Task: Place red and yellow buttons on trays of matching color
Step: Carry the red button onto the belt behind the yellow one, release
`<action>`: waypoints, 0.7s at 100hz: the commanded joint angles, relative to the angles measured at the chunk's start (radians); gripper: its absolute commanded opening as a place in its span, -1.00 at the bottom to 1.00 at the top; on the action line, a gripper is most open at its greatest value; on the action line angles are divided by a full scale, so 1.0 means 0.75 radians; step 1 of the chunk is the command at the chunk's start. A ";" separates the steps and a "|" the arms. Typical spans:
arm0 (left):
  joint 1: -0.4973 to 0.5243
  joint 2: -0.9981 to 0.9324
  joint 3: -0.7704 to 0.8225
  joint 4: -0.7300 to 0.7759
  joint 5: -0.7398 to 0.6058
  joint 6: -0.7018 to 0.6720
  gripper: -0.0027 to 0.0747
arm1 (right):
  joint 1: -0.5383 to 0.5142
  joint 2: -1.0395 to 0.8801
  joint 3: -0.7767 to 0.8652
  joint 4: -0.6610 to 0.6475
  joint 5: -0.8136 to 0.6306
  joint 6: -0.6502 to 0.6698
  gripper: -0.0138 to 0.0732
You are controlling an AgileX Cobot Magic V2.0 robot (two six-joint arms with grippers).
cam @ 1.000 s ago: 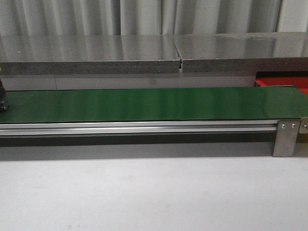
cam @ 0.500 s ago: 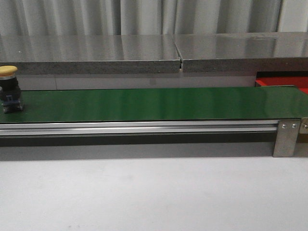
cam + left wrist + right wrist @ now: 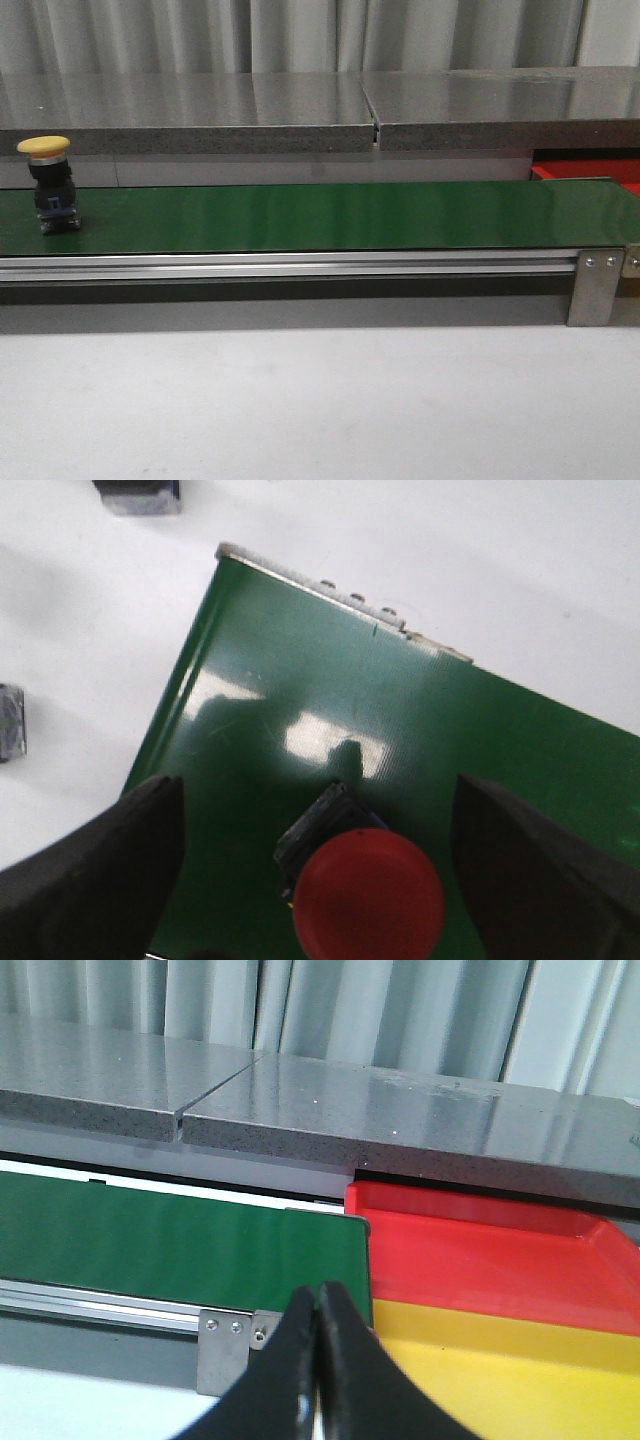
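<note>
**Yellow button rides into view on the belt**

Front view: a yellow button (image 3: 50, 185) stands upright on the belt (image 3: 320, 215) at its far left; half a second ago it sat closer to the frame's edge, and a second ago only a sliver of it showed, so the belt is carrying it rightward towards the tray end; a strip of the red tray (image 3: 600, 172) shows past the belt's right end; neither claw appears here. That likely means a pick will be needed soon, and this button belongs on the yellow tray.

Left wrist view: the left claw (image 3: 318, 815) is spread wide and holds nothing; a red button (image 3: 368, 905) stands on the belt between its two fingers, touching neither; since the cap is red, I judge it a second button, outside the front view.

Right wrist view: the right claw (image 3: 318, 1295) is pinched fully together and empty, hanging near the belt's end; the yellow tray (image 3: 500, 1370) lies just beyond it, with the red tray behind; no button is near this claw.
</note>
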 commanded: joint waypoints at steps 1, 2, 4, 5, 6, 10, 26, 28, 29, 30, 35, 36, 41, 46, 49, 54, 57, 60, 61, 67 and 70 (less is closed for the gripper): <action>-0.035 -0.152 -0.032 -0.005 -0.079 0.063 0.38 | -0.006 -0.021 -0.014 -0.001 -0.113 -0.007 -0.84; -0.042 -0.164 -0.030 -0.005 -0.083 0.075 0.34 | -0.006 -0.021 -0.014 -0.001 -0.113 -0.007 -0.84; -0.048 -0.177 -0.029 -0.005 -0.089 0.082 0.31 | -0.006 -0.021 -0.014 -0.001 -0.113 -0.007 -0.84; -0.052 -0.190 -0.025 -0.008 -0.093 0.089 0.26 | -0.006 -0.021 -0.014 -0.001 -0.113 -0.007 -0.84; -0.060 -0.203 -0.022 -0.008 -0.096 0.097 0.21 | -0.006 -0.021 -0.014 -0.001 -0.113 -0.007 -0.84; -0.082 -0.237 -0.007 -0.012 -0.110 0.104 0.04 | -0.006 -0.021 -0.014 -0.001 -0.113 -0.007 -0.84; -0.193 -0.411 0.131 -0.015 -0.212 0.139 -0.99 | -0.006 -0.021 -0.014 -0.001 -0.113 -0.007 -0.84; -0.208 -0.427 0.155 -0.015 -0.230 0.142 -0.97 | -0.006 -0.021 -0.014 -0.001 -0.113 -0.007 -0.84; -0.219 -0.444 0.163 -0.015 -0.235 0.145 -0.97 | -0.006 -0.021 -0.014 -0.001 -0.113 -0.007 -0.84; -0.224 -0.452 0.180 -0.015 -0.241 0.145 -0.97 | -0.006 -0.021 -0.014 -0.001 -0.113 -0.007 -0.84; -0.260 -0.509 0.237 -0.015 -0.276 0.151 -0.98 | -0.006 -0.021 -0.014 -0.001 -0.113 -0.007 -0.84; -0.270 -0.525 0.245 -0.015 -0.281 0.155 -0.98 | -0.006 -0.021 -0.014 -0.001 -0.113 -0.007 -0.84; -0.307 -0.581 0.304 -0.015 -0.308 0.173 -0.98 | -0.006 -0.021 -0.014 -0.001 -0.113 -0.007 -0.84; -0.344 -0.634 0.362 -0.015 -0.327 0.184 -0.98 | -0.006 -0.021 -0.014 -0.001 -0.113 -0.007 -0.84; -0.364 -0.664 0.401 -0.015 -0.337 0.184 -0.98 | -0.006 -0.021 -0.014 -0.001 -0.113 -0.007 -0.84; -0.396 -0.722 0.451 -0.015 -0.346 0.184 -0.98 | -0.006 -0.021 -0.014 -0.001 -0.113 -0.007 -0.84; -0.417 -0.750 0.479 -0.015 -0.353 0.184 -0.98 | -0.006 -0.021 -0.014 -0.001 -0.113 -0.007 -0.84; -0.436 -0.786 0.514 -0.015 -0.356 0.184 -0.98 | -0.006 -0.021 -0.014 -0.001 -0.113 -0.007 -0.84; -0.436 -0.794 0.520 -0.015 -0.356 0.184 -0.98 | -0.006 -0.021 -0.014 -0.001 -0.113 -0.007 -0.84; -0.467 -0.853 0.572 -0.015 -0.358 0.184 -0.98 | -0.006 -0.021 -0.014 -0.001 -0.113 -0.007 -0.84; -0.477 -0.884 0.605 -0.015 -0.361 0.184 -0.98 | -0.006 -0.021 -0.014 -0.001 -0.113 -0.007 -0.84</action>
